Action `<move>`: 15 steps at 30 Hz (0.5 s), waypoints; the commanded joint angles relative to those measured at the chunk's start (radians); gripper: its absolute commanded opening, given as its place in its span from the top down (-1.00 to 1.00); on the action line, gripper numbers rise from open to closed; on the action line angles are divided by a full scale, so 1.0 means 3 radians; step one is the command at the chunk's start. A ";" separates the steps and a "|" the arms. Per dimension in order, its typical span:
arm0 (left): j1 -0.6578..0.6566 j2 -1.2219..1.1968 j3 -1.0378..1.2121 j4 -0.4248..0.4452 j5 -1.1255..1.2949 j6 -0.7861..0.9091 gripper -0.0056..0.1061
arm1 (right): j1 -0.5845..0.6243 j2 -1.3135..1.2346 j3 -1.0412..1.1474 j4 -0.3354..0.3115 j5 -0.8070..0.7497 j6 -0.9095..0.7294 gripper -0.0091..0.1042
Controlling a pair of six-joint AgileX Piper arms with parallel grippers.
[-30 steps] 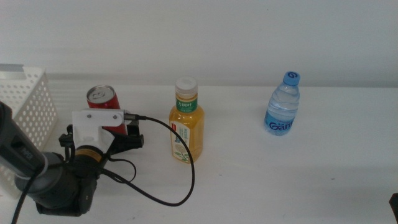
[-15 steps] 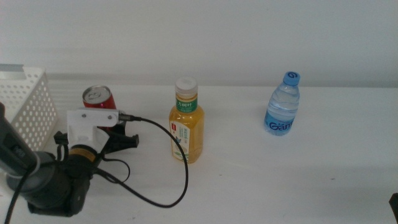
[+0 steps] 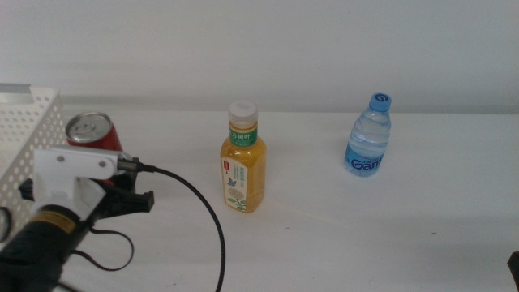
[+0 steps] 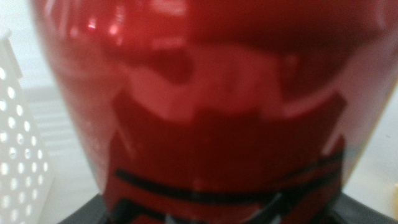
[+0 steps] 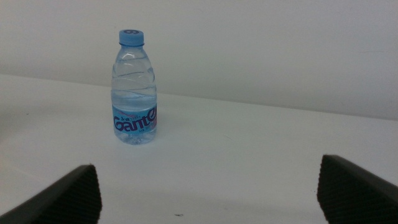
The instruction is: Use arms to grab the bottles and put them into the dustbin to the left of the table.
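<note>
My left gripper (image 3: 99, 166) is shut on the slim red soda can (image 3: 91, 131) and holds it just right of the white perforated dustbin (image 3: 23, 130). The can fills the left wrist view (image 4: 211, 112), with the dustbin's wall (image 4: 13, 143) beside it. The orange-yellow drink bottle (image 3: 242, 159) stands upright mid-table. The blue-capped water bottle (image 3: 369, 136) stands upright at the right and also shows in the right wrist view (image 5: 134, 87). My right gripper (image 5: 211, 193) is open and empty, well short of the water bottle; only a dark tip (image 3: 514, 261) shows in the middle view.
The white tabletop (image 3: 365, 227) runs back to a plain white wall. A black cable (image 3: 212, 219) loops from the left wrist down past the left of the drink bottle.
My left gripper has carried the red can leftward and a little up, away from the drink bottle and up to the dustbin's side. The two bottles and the right arm have not moved.
</note>
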 commanded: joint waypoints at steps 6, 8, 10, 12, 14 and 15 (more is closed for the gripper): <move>-0.0001 -0.1212 0.0013 -0.0162 0.1243 0.0163 0.93 | -0.0024 -0.0127 0.0142 -0.0007 -0.0011 -0.0028 -0.79; -0.0001 -0.1466 0.0013 -0.0196 0.1631 0.0221 0.93 | -0.0024 -0.0127 0.0142 -0.0007 -0.0011 -0.0028 -0.79; -0.0001 -0.1683 0.0013 -0.0242 0.1967 0.0227 0.93 | -0.0024 -0.0127 0.0142 -0.0007 -0.0011 -0.0028 -0.79; -0.0001 -0.1885 0.0013 -0.0313 0.2310 0.0227 0.93 | -0.0024 -0.0127 0.0142 -0.0007 -0.0011 -0.0028 -0.79; -0.0001 -0.2046 0.0004 -0.0322 0.2579 0.0227 0.93 | -0.0024 -0.0127 0.0142 -0.0007 -0.0011 -0.0028 -0.79; -0.0001 -0.2111 -0.0016 -0.0322 0.2717 0.0227 0.93 | -0.0024 -0.0127 0.0142 -0.0007 -0.0011 -0.0028 -0.79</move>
